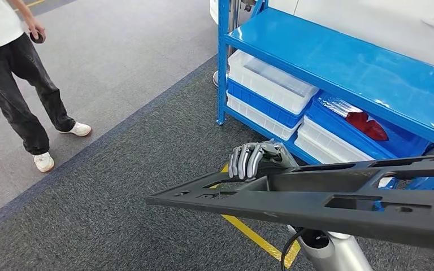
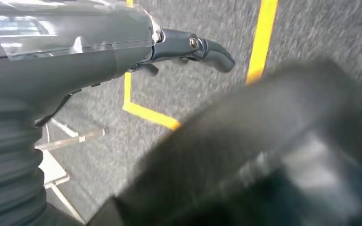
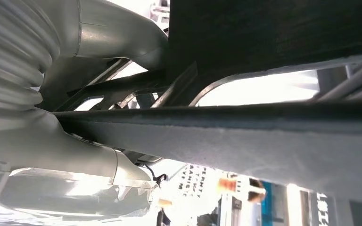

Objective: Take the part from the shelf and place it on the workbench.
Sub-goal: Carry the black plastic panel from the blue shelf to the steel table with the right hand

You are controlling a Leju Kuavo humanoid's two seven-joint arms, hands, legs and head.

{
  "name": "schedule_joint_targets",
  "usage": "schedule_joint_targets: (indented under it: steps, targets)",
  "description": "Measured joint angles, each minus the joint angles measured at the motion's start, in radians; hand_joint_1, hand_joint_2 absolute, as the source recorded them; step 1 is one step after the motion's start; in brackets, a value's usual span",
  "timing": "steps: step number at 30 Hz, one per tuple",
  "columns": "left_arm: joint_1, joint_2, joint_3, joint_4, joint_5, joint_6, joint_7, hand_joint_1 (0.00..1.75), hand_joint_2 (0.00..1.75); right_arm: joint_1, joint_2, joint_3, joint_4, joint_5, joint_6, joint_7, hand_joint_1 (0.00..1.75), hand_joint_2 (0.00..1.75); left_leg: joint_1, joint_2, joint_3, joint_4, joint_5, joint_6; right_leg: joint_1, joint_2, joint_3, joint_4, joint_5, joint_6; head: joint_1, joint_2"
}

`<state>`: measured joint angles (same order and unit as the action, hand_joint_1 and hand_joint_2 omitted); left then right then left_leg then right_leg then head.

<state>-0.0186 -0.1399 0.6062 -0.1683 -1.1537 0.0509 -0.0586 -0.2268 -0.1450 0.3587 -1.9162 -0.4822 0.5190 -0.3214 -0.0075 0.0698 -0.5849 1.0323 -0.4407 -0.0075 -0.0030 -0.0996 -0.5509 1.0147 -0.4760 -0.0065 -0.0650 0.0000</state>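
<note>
Right hand (image 1: pixel 255 159) was curled over the far edge of the part (image 1: pixel 316 203), fingers wrapped down onto it and gripping. Part was a long flat black plastic frame with cut-outs, carried roughly level across the head view, clear of the shelf (image 1: pixel 350 62) and above the dark carpet (image 1: pixel 118 186). Its left end stuck out past the hand toward the open floor; its right end ran off the picture edge.

Right hand (image 3: pixel 66 117) in its wrist view sat tight against the part (image 3: pixel 245 136), with a black rib of the frame running straight across it. It looked to be holding the frame.

Left wrist view was mostly blur: the hand's (image 2: pixel 75 52) dark finger (image 2: pixel 202 47) stretched out over the carpet and a yellow floor line (image 2: pixel 261 37), with the blurred black bulk of the part (image 2: pixel 264 155) close to the camera.

Shelf was blue metal, with white bins (image 1: pixel 268 84) and blue bins (image 1: pixel 350 127) stacked on the lower level; one blue bin held a red item (image 1: pixel 367 125) in clear wrap. Yellow tape (image 1: pixel 254 237) ran on the carpet under the part. Person (image 1: pixel 17 73) in dark trousers and white shoes stood at far left on the grey floor, well apart from the robot.
</note>
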Motion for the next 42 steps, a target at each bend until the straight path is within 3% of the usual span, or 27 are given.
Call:
schedule_joint_targets:
  steps: [1, 3, 4, 7, 9, 10, 11, 12, 14, 16, 18, 19, 21, 23, 25, 26, 27, 29, 31, 33, 34, 36, 38, 39, 40, 41, 42]
  targets:
    - [0.001, 0.000, 0.000, 0.000, 0.000, 0.000, 0.001, 0.00, 1.75, 0.000, 0.000, 0.000, -0.001, 0.001, 0.000, 0.000, 1.31, 1.75, -0.002, 0.007, 0.003, -0.011, -0.001, 0.009, 0.003, -0.009, 0.000, 0.000, -0.001, 0.004, 0.000, 0.000]
    - [0.000, -0.001, 0.000, 0.000, -0.001, -0.001, 0.000, 0.00, 1.75, 0.001, 0.000, 0.001, -0.002, 0.001, -0.001, -0.002, 1.31, 1.75, 0.001, -0.020, -0.001, -0.016, 0.007, 0.021, 0.004, -0.025, 0.002, 0.001, -0.004, 0.015, 0.000, 0.000]
    - [-0.001, -0.002, 0.000, 0.000, -0.001, -0.001, 0.000, 0.00, 1.75, 0.001, 0.000, 0.001, -0.002, 0.002, -0.001, -0.002, 1.31, 1.75, 0.003, -0.032, 0.000, -0.021, 0.011, 0.026, 0.002, -0.016, 0.001, 0.008, -0.011, 0.020, 0.000, 0.000]
    - [-0.005, -0.003, 0.000, 0.000, -0.001, -0.003, 0.000, 0.00, 1.75, 0.003, 0.000, 0.002, -0.004, 0.002, -0.002, -0.006, 1.31, 1.75, 0.006, -0.066, -0.001, -0.030, 0.021, 0.040, -0.006, 0.072, -0.058, 0.138, -0.089, 0.032, 0.000, 0.000]
    - [-0.008, -0.003, 0.000, 0.000, -0.001, -0.003, 0.000, 0.00, 1.75, 0.008, -0.001, 0.002, -0.004, 0.003, -0.002, -0.007, 1.31, 1.75, 0.006, -0.093, -0.006, -0.029, 0.024, 0.044, -0.007, 0.095, -0.117, 0.256, -0.134, 0.034, 0.000, 0.000]
    - [-0.009, -0.004, 0.000, 0.000, -0.001, -0.004, 0.000, 0.00, 1.75, 0.011, -0.001, 0.002, -0.004, 0.003, -0.002, -0.007, 1.31, 1.75, 0.006, -0.108, -0.008, -0.027, 0.025, 0.043, -0.008, 0.097, -0.129, 0.275, -0.130, 0.034, 0.000, 0.000]
    - [-0.010, -0.004, 0.000, 0.000, -0.001, -0.005, 0.000, 0.00, 1.75, 0.012, -0.001, 0.002, -0.004, 0.003, -0.002, -0.008, 1.31, 1.75, 0.006, -0.123, -0.010, -0.024, 0.026, 0.042, -0.009, 0.098, -0.121, 0.256, -0.108, 0.034, 0.000, 0.000]
    - [-0.011, -0.004, 0.000, 0.000, -0.001, -0.006, 0.000, 0.00, 1.75, 0.012, -0.002, 0.002, -0.004, 0.003, -0.001, -0.008, 1.31, 1.75, 0.007, -0.138, -0.011, -0.021, 0.026, 0.040, -0.011, 0.104, -0.096, 0.201, -0.072, 0.033, 0.000, 0.000]
    - [-0.014, -0.004, 0.000, 0.000, -0.001, -0.006, 0.000, 0.00, 1.75, 0.012, -0.002, 0.002, -0.005, 0.003, 0.000, -0.009, 1.31, 1.75, 0.008, -0.162, -0.015, -0.012, 0.025, 0.032, -0.016, 0.145, -0.035, 0.072, -0.017, 0.032, 0.000, 0.000]
    - [-0.016, -0.004, 0.000, 0.000, -0.001, -0.007, 0.001, 0.00, 1.75, 0.011, -0.002, 0.002, -0.005, 0.003, 0.001, -0.010, 1.31, 1.75, 0.008, -0.181, -0.024, -0.007, 0.028, 0.020, -0.017, 0.170, -0.013, 0.017, -0.004, 0.028, 0.000, 0.000]
    - [-0.017, -0.003, 0.000, 0.000, -0.001, -0.006, 0.001, 0.00, 1.75, 0.010, -0.003, 0.002, -0.005, 0.003, 0.003, -0.011, 1.31, 1.75, 0.009, -0.197, -0.031, -0.010, 0.032, 0.007, -0.015, 0.152, -0.014, 0.013, 0.000, 0.017, 0.000, 0.000]
    - [-0.017, -0.002, 0.000, 0.000, -0.001, -0.005, 0.001, 0.00, 1.75, 0.009, -0.003, 0.002, -0.005, 0.003, 0.004, -0.011, 1.31, 1.75, 0.009, -0.190, -0.035, -0.005, 0.030, 0.002, -0.016, 0.141, -0.012, 0.009, 0.003, 0.011, 0.000, 0.000]
    - [-0.015, -0.001, 0.000, 0.000, -0.001, -0.004, 0.001, 0.00, 1.75, 0.007, -0.003, 0.002, -0.005, 0.003, 0.006, -0.013, 1.31, 1.75, 0.007, -0.146, -0.063, 0.055, -0.007, -0.007, -0.019, 0.117, -0.009, 0.002, 0.006, -0.001, 0.000, 0.000]
    - [-0.015, -0.001, 0.000, 0.000, -0.001, -0.003, 0.001, 0.00, 1.75, 0.007, -0.004, 0.001, -0.005, 0.003, 0.008, -0.014, 1.31, 1.75, 0.007, -0.103, -0.124, 0.186, -0.074, -0.014, -0.014, 0.090, -0.008, 0.001, 0.005, -0.008, 0.000, 0.000]
    - [-0.015, -0.001, 0.000, 0.000, -0.001, -0.003, 0.000, 0.00, 1.75, 0.007, -0.004, 0.001, -0.005, 0.003, 0.010, -0.015, 1.31, 1.75, 0.008, -0.092, -0.163, 0.277, -0.103, -0.017, -0.011, 0.061, -0.008, 0.001, 0.002, -0.010, 0.000, 0.000]
    - [-0.015, -0.001, 0.000, 0.000, -0.001, -0.003, 0.000, 0.00, 1.75, 0.007, -0.004, 0.001, -0.004, 0.003, 0.011, -0.015, 1.31, 1.75, 0.008, -0.089, -0.154, 0.267, -0.090, -0.017, -0.010, 0.048, -0.007, 0.002, 0.001, -0.009, 0.000, 0.000]
    - [-0.014, -0.001, 0.000, 0.000, -0.001, -0.003, 0.000, 0.00, 1.75, 0.007, -0.004, 0.001, -0.004, 0.003, 0.012, -0.015, 1.31, 1.75, 0.007, -0.084, -0.126, 0.219, -0.063, -0.015, -0.009, 0.036, -0.005, 0.002, 0.000, -0.009, 0.000, 0.000]
    - [-0.007, -0.001, 0.000, 0.000, -0.001, -0.003, 0.002, 0.00, 1.75, 0.007, -0.004, 0.001, -0.005, 0.003, 0.013, -0.015, 1.31, 1.75, 0.002, -0.043, -0.046, 0.077, -0.011, -0.005, -0.005, 0.016, 0.001, 0.003, -0.005, -0.004, 0.000, 0.000]
    - [-0.001, -0.001, 0.000, 0.000, -0.001, -0.003, 0.003, 0.00, 1.75, 0.007, -0.005, 0.000, -0.005, 0.003, 0.016, -0.015, 1.31, 1.75, -0.006, -0.012, -0.006, -0.003, 0.005, 0.011, 0.001, -0.001, 0.004, 0.003, -0.009, 0.005, 0.000, 0.000]
    - [-0.001, -0.002, 0.000, 0.000, -0.001, -0.003, 0.003, 0.00, 1.75, 0.006, -0.006, -0.001, -0.005, 0.003, 0.018, -0.016, 1.31, 1.75, -0.008, -0.027, -0.008, -0.012, 0.004, 0.024, 0.004, -0.021, 0.006, 0.000, -0.011, 0.014, 0.000, 0.000]
    - [-0.001, -0.002, 0.000, 0.000, -0.001, -0.003, 0.003, 0.00, 1.75, 0.006, -0.006, -0.002, -0.005, 0.003, 0.020, -0.017, 1.31, 1.75, -0.006, -0.040, -0.008, -0.017, 0.007, 0.030, 0.002, -0.019, 0.007, 0.003, -0.015, 0.019, 0.000, 0.000]
    - [-0.004, -0.004, 0.000, 0.000, 0.000, -0.002, 0.002, 0.00, 1.75, 0.006, -0.007, -0.004, -0.005, 0.003, 0.022, -0.020, 1.31, 1.75, -0.001, -0.061, -0.005, -0.028, 0.015, 0.041, -0.001, 0.022, -0.011, 0.050, -0.049, 0.027, 0.000, 0.000]
    - [-0.006, -0.005, 0.000, 0.000, 0.000, -0.001, 0.002, 0.00, 1.75, 0.009, -0.009, -0.006, -0.005, 0.003, 0.025, -0.024, 1.31, 1.75, 0.002, -0.083, -0.005, -0.030, 0.019, 0.047, -0.005, 0.077, -0.072, 0.176, -0.112, 0.031, 0.000, 0.000]
    - [-0.007, -0.005, 0.000, 0.000, 0.000, 0.000, 0.002, 0.00, 1.75, 0.011, -0.010, -0.006, -0.004, 0.003, 0.027, -0.025, 1.31, 1.75, 0.002, -0.095, -0.007, -0.029, 0.019, 0.048, -0.005, 0.089, -0.107, 0.241, -0.136, 0.032, 0.000, 0.000]
    - [-0.008, -0.005, 0.000, 0.000, 0.000, 0.000, 0.002, 0.00, 1.75, 0.012, -0.011, -0.006, -0.004, 0.003, 0.030, -0.025, 1.31, 1.75, 0.001, -0.110, -0.007, -0.027, 0.019, 0.048, -0.005, 0.094, -0.130, 0.282, -0.142, 0.033, 0.000, 0.000]
    - [-0.009, -0.005, 0.000, 0.000, 0.000, 0.001, 0.002, 0.00, 1.75, 0.013, -0.012, -0.006, -0.004, 0.003, 0.032, -0.026, 1.31, 1.75, 0.001, -0.124, -0.007, -0.025, 0.019, 0.048, -0.006, 0.096, -0.135, 0.281, -0.126, 0.033, 0.000, 0.000]
    - [-0.010, -0.006, 0.000, 0.000, 0.000, 0.001, 0.002, 0.00, 1.75, 0.012, -0.012, -0.006, -0.004, 0.003, 0.034, -0.026, 1.31, 1.75, 0.001, -0.139, -0.007, -0.023, 0.019, 0.047, -0.007, 0.100, -0.121, 0.243, -0.093, 0.032, 0.000, 0.000]
